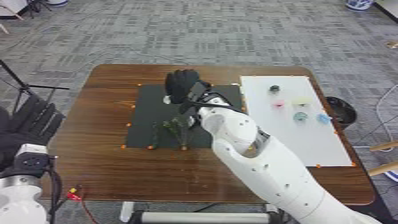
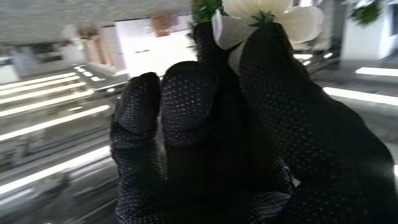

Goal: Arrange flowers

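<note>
Head view: the right hand [image 1: 181, 86] is over the far part of the dark mat [image 1: 142, 117], with a white flower [image 1: 167, 100] at its fingertips. The green stems [image 1: 172, 129] lie on the mat, on the robot's side of that hand, their long axis running roughly away from the robot. The next move probably turns on this relation: bringing the bloom back toward them without brushing the leaves. In the right wrist view, the thumb and a finger close on the flower just under its petals, a pinch that could bruise or twist it. The left hand [image 1: 34, 122], farther from the stems, has its fingers extended beside the brown surface [image 1: 98, 175], holding nothing.
</note>
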Controlling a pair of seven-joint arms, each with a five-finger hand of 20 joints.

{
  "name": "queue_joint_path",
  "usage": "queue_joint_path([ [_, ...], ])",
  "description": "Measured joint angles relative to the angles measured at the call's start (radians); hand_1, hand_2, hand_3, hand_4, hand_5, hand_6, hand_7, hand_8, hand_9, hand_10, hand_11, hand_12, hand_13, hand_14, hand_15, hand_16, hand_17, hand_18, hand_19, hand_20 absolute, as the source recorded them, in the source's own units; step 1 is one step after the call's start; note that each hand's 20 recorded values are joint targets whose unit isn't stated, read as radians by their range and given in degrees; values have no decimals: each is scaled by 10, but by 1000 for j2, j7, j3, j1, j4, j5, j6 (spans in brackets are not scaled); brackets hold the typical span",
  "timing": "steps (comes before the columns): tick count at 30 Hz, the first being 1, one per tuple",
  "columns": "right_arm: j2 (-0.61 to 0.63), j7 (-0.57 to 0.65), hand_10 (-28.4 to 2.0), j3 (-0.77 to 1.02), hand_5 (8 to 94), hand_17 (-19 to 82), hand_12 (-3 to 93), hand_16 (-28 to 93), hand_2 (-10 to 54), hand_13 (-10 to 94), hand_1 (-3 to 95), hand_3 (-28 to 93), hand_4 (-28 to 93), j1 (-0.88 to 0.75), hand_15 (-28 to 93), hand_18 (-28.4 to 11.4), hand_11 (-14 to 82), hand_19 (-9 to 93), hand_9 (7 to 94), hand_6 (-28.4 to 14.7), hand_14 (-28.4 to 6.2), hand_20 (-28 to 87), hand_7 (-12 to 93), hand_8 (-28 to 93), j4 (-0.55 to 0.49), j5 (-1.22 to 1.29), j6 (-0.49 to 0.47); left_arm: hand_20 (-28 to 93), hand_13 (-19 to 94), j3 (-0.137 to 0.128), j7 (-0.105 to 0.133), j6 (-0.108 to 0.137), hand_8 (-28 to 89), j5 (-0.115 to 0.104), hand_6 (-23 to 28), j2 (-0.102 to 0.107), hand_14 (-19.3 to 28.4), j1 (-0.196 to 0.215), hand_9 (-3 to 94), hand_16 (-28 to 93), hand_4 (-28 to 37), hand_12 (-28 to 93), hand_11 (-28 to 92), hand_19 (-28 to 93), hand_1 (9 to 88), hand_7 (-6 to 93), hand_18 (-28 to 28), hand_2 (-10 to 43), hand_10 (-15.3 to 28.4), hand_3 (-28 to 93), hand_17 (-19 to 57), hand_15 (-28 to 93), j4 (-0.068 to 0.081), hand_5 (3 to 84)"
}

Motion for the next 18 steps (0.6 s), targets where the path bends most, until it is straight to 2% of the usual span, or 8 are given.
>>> queue_joint_path([
  [6, -80, -62, -80, -24, 756, 333, 344, 446, -95, 645, 599, 666, -283, -8, 623, -206, 54, 778, 803, 10, -73, 422, 339, 24, 68, -51, -34, 69, 253, 0, 10, 14, -83, -4, 94, -1, 140, 12, 338, -57, -283, 65, 190, 388, 282, 89, 145, 230, 157, 513, -81, 207, 0, 443],
  [10, -140, -83, -80, -28, 755, 333, 346, 446, -95, 647, 602, 659, -283, -21, 621, -207, 54, 777, 804, 7, -73, 422, 340, 23, 127, -134, -63, 67, 255, 17, 10, 14, -85, -3, 94, 3, 140, 3, 340, -61, -283, 63, 195, 393, 263, 89, 146, 222, 157, 553, -81, 212, 2, 444],
  [18, -195, -75, -87, -57, 754, 333, 356, 445, -95, 653, 609, 642, -283, -31, 619, -210, 54, 778, 814, -1, -77, 422, 336, 41, 132, -139, -64, 63, 258, 41, 8, 13, -87, 3, 93, 22, 140, -24, 342, -68, -283, 58, 199, 399, 245, 93, 147, 215, 156, 591, -81, 217, 10, 445],
])
